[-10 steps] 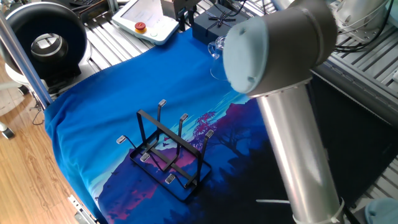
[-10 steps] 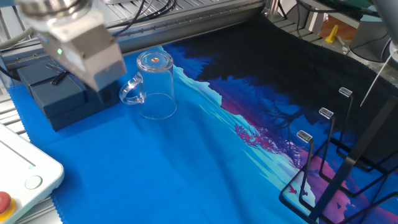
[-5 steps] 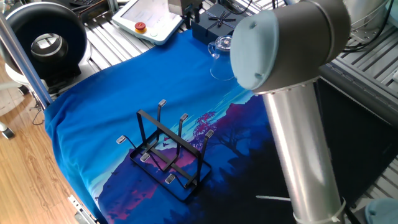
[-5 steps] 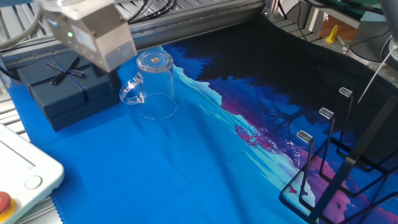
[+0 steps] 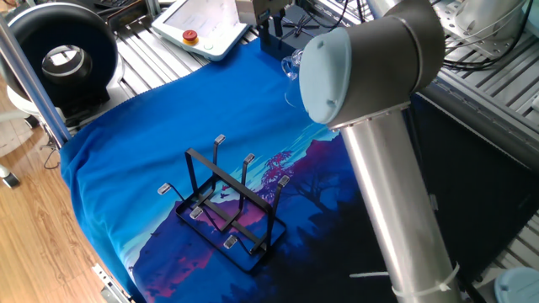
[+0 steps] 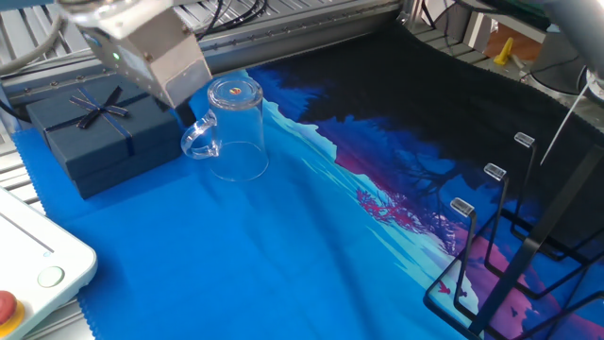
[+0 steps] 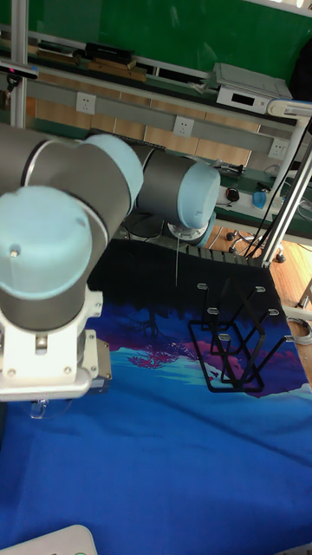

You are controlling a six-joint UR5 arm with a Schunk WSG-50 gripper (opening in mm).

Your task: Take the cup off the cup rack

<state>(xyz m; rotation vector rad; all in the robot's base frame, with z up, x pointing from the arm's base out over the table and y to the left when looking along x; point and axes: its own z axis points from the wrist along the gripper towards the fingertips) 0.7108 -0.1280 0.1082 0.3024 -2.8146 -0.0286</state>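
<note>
The clear cup (image 6: 234, 132) stands upside down on the blue cloth with its handle toward the gift box; the arm's elbow hides part of the cup (image 5: 292, 66) in one fixed view. The black cup rack (image 5: 227, 206) stands apart from it near the cloth's front, with nothing on its grey-tipped prongs (image 6: 487, 171). My gripper (image 5: 274, 29) hovers above the box, just beside the cup's handle and not touching it. Its dark fingers look parted, with nothing between them. Its silver wrist housing (image 6: 156, 52) hides the fingertips in the other fixed view.
A dark blue gift box (image 6: 94, 132) with a ribbon lies next to the cup. A white pendant with a red button (image 5: 202, 25) sits at the table's far corner. The arm's big elbow joint (image 5: 362, 67) hangs over the cloth's middle.
The gripper has drifted from over the gift box toward the cup's handle. The cup and the rack have not moved.
</note>
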